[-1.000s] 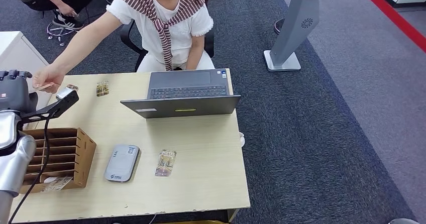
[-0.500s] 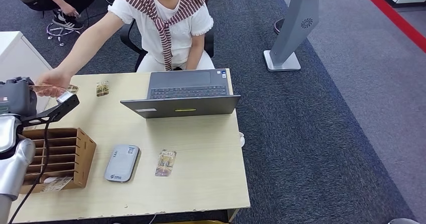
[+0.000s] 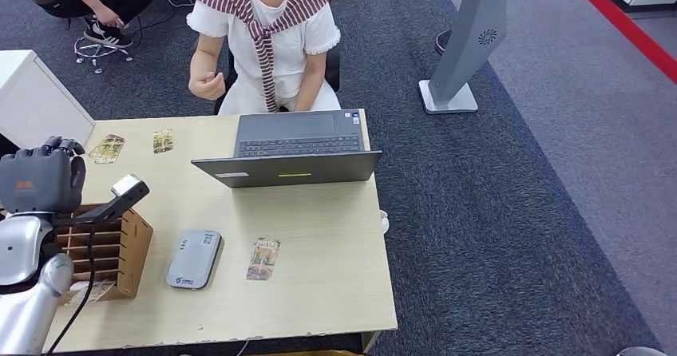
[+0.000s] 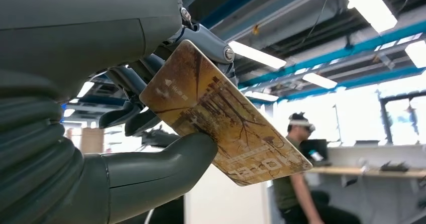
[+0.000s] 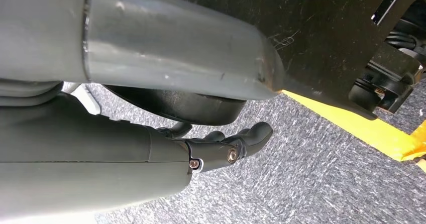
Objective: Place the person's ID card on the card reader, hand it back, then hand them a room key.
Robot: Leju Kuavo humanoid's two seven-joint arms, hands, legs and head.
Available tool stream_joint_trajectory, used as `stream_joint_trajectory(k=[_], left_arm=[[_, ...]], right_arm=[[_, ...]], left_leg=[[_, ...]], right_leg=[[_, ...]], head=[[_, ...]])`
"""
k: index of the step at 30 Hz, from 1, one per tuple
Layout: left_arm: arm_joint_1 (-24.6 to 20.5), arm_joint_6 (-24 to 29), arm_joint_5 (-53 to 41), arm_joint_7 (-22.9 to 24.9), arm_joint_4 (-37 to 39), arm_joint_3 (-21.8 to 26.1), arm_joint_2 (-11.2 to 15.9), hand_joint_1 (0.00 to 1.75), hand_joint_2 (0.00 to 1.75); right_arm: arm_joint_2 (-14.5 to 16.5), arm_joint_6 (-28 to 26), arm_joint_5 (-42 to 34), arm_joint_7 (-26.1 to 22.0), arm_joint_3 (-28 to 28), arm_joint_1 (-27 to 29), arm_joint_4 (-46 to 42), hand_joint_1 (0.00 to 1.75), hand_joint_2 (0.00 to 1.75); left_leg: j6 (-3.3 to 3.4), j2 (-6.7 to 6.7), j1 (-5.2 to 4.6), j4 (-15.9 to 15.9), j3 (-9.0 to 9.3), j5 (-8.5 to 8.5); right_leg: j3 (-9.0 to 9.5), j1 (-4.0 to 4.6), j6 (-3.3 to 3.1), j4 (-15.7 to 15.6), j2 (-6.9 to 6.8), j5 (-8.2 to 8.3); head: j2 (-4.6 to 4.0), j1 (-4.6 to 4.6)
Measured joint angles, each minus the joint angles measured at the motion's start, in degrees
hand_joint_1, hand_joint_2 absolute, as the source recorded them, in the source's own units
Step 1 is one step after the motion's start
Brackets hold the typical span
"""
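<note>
My left hand [image 3: 41, 182] was raised at the left edge of the table [image 3: 319, 292], above the wooden rack [image 3: 120, 248]. In the left wrist view, this hand [image 4: 150, 113] held a brown card [image 4: 226, 128] between the thumb and the darker fingers [image 4: 125, 116], and most of the card stuck out past them. The card had a picture of bare trees on it.

My right hand [image 5: 221, 146] hung low over grey carpet [image 5: 301, 184]. Its fingers were curled in and nothing was in them.

The grey reader [image 3: 194, 259] lay flat on the table, just beside the rack. One card [image 3: 264, 258] lay on the table near the reader, on its right side, not touching it. Two more cards [image 3: 108, 148] [image 3: 163, 140] lay at the far left part of the table. An open laptop [image 3: 291, 152] stood at the right end of the far edge.

A person [image 3: 263, 37] sat behind the table, and one hand [image 3: 209, 85] was lifted near the chest, well apart from my left hand.
</note>
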Motion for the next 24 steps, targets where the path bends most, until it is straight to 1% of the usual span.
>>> stream_joint_trajectory(k=[2,5,7,10,13,18,22,24], left_arm=[[2.4,1.7,0.0,-1.2,-3.7,-0.1,-0.9,1.75,1.75],[5.4,3.1,-0.6,-1.8,-9.2,-1.3,-2.4,1.75,1.75],[6.4,3.2,-1.0,-1.8,-11.9,-2.4,-3.1,1.75,1.75],[6.9,2.4,-1.6,-1.7,-14.4,-4.1,-3.9,1.75,1.75],[6.9,-1.4,-2.3,-0.5,-15.9,-6.6,-4.5,1.75,1.75],[6.9,-7.1,-2.9,2.1,-16.3,-11.1,-5.2,1.75,1.75],[6.9,-13.0,-1.7,4.2,-15.7,-13.5,-5.3,1.75,1.75],[6.9,-15.0,-1.0,4.9,-15.2,-14.3,-5.1,1.75,1.75]], right_arm=[[0.0,-0.1,0.0,0.0,-0.2,0.0,0.0,0.00,0.00],[0.0,-0.3,0.0,-0.1,-0.3,0.0,0.0,0.00,0.00],[0.0,-0.4,0.0,-0.1,-0.5,0.0,0.0,0.00,0.00],[0.0,-0.5,0.0,-0.2,-1.0,0.0,0.0,0.00,0.00],[0.1,-0.6,0.0,-0.5,-1.4,0.0,0.0,0.00,0.00],[0.2,-0.7,0.1,-0.6,-2.0,0.0,0.0,0.00,0.00],[0.3,-0.7,0.1,-0.6,-2.6,0.0,0.0,0.00,0.00],[0.3,-0.7,0.1,-0.6,-2.9,0.0,0.0,0.00,0.00]], left_leg=[[0.00,0.01,0.00,0.0,0.00,0.00],[0.00,0.00,0.00,0.0,-0.03,0.00],[0.00,-0.01,0.00,0.0,-0.04,-0.01],[0.00,-0.02,-0.01,0.0,-0.04,-0.01],[0.00,-0.02,-0.01,0.0,-0.03,0.00],[0.00,-0.01,0.00,0.0,-0.03,0.00],[0.00,-0.01,0.01,0.0,-0.04,0.00],[0.00,-0.02,0.01,0.0,-0.04,0.01]], right_leg=[[-0.01,0.00,0.00,0.0,0.00,0.00],[-0.02,0.00,0.00,0.0,0.00,0.00],[-0.02,0.00,0.00,0.0,0.00,0.00],[-0.02,0.00,0.01,0.0,-0.03,0.00],[-0.02,0.00,0.02,0.0,-0.05,0.02],[-0.03,0.00,0.00,0.0,-0.04,0.05],[-0.03,0.00,-0.01,0.0,-0.04,0.05],[-0.04,0.01,-0.01,0.0,-0.03,0.05]], head=[[0.00,0.01],[0.00,0.02],[0.00,0.02],[0.00,0.01],[0.00,0.01],[0.00,0.01],[0.00,0.00],[0.00,0.01]])
